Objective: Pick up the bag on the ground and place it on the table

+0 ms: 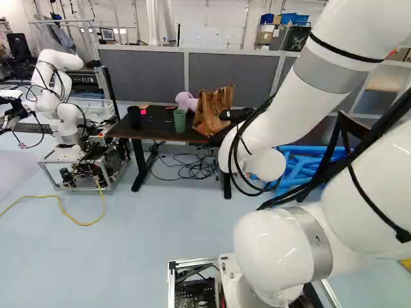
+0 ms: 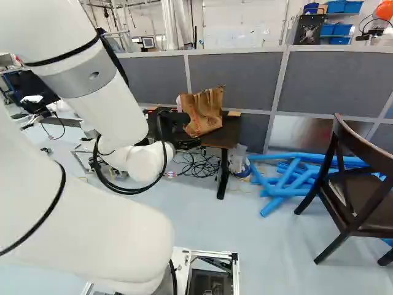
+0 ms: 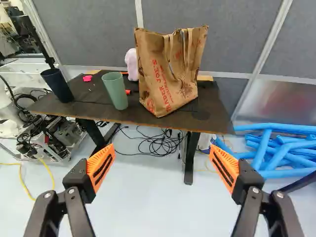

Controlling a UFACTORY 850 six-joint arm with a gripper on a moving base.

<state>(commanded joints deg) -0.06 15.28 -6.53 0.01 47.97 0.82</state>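
Bearing red print [image 3: 161, 84], paper bag [image 3: 171, 71], on table [image 3: 91, 107]

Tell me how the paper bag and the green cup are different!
The paper bag is brown with red print; the green cup looks plain. The paper bag is much bigger than the green cup. The paper bag has handles; the green cup shows none. Both stand on the table.

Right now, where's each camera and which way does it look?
Left base view: on the base, behind the arm, to its left, facing ahead and a little down; arm at right.
Right base view: behind, to its right, facing likewise; arm at left.
Wrist view: on the wrist, facing along the hand, past its two open fingers.
All three share the paper bag on the table.
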